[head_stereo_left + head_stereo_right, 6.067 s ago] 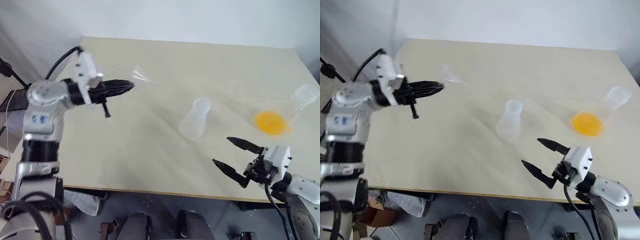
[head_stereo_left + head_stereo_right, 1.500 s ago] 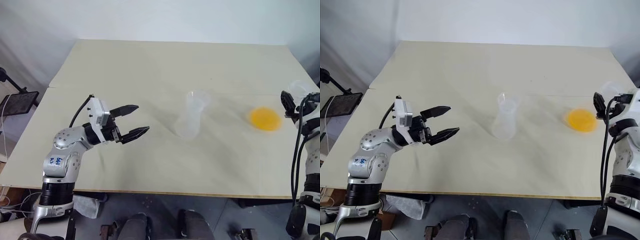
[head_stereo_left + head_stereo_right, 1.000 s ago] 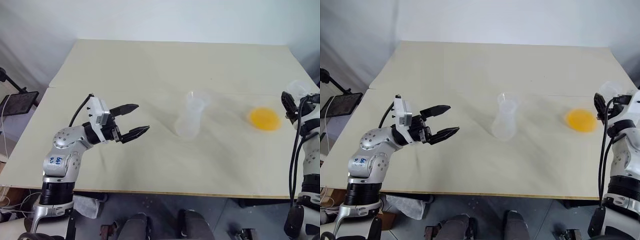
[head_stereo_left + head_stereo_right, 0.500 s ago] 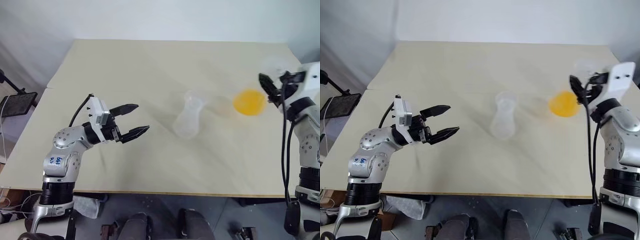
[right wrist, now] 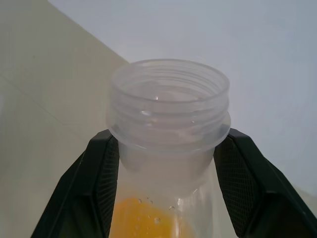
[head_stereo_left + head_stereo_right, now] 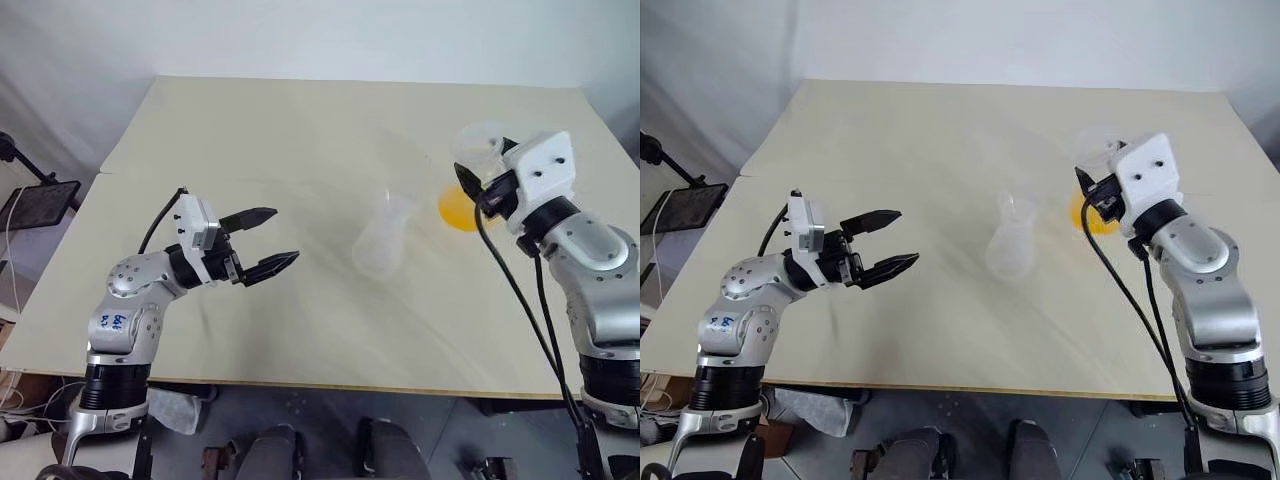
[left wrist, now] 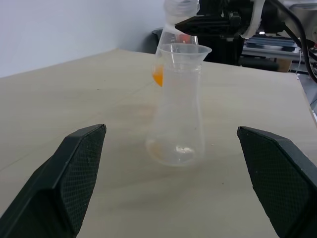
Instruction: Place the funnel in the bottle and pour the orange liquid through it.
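Note:
The frosted bottle (image 6: 377, 250) stands upright mid-table with the clear funnel (image 6: 397, 205) seated in its neck. Just to its right, lifted off the table, hangs a clear flask (image 6: 478, 146) with orange liquid (image 6: 456, 210) pooled in its base. My right gripper (image 6: 488, 188) is shut on that flask's neck, below the threaded mouth (image 5: 168, 94). In the left wrist view the flask (image 7: 179, 11) shows behind the funnel's rim (image 7: 184, 49). My left gripper (image 6: 286, 235) stands open to the bottle's left, a short gap away, holding nothing.
The pale table (image 6: 300, 130) stretches bare behind and in front of the bottle. A black stand (image 6: 30, 200) sits off the table's left edge. My right arm's cable (image 6: 520, 300) hangs over the table's right side.
My right gripper has lifted the flask of orange liquid from the table's right edge and carried it left, up beside the bottle. The left arm has come down and opened its gripper; the bottle has stayed put.

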Tool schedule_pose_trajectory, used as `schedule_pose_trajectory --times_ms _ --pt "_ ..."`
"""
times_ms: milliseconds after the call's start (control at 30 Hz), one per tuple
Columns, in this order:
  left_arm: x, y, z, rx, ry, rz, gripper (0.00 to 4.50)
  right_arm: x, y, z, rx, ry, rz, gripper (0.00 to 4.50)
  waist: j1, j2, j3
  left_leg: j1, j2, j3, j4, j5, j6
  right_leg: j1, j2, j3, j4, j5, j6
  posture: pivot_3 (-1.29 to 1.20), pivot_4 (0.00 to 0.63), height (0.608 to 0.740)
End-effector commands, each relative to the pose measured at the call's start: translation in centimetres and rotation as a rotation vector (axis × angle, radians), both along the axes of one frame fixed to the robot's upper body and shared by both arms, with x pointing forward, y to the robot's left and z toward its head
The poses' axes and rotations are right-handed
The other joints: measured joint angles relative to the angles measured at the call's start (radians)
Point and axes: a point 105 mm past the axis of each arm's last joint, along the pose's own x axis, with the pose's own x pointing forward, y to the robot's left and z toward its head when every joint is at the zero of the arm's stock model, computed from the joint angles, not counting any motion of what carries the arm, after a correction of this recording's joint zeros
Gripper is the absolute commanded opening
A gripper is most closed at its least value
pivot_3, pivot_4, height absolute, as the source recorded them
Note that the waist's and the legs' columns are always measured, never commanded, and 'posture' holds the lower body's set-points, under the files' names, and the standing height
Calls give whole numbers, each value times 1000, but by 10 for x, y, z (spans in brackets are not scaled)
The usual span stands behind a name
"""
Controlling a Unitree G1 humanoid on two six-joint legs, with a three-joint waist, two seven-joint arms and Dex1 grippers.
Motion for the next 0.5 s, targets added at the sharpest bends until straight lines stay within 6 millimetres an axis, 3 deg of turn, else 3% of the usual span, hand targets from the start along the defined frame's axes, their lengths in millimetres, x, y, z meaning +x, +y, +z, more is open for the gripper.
schedule_pose_trajectory --times_ms 33,400,500 --pt "0 -2 6 -6 -37 -4 4500 -15 11 18 -207 -177 -12 2392 0 0 0 0 0 0 0 0 0 0 0 0 0 0 0 0 150 740" --pt "1 -4 6 -6 -41 -12 4500 -18 21 18 -488 -349 -52 2392 -4 0 0 0 1 0 0 0 0 0 0 -1 0 0 0 0 150 740" --pt "1 -5 6 -6 -43 -14 4500 -19 31 11 -568 -374 -24 2392 -4 0 0 0 0 0 0 0 0 0 0 -1 -1 0 0 0 150 740"
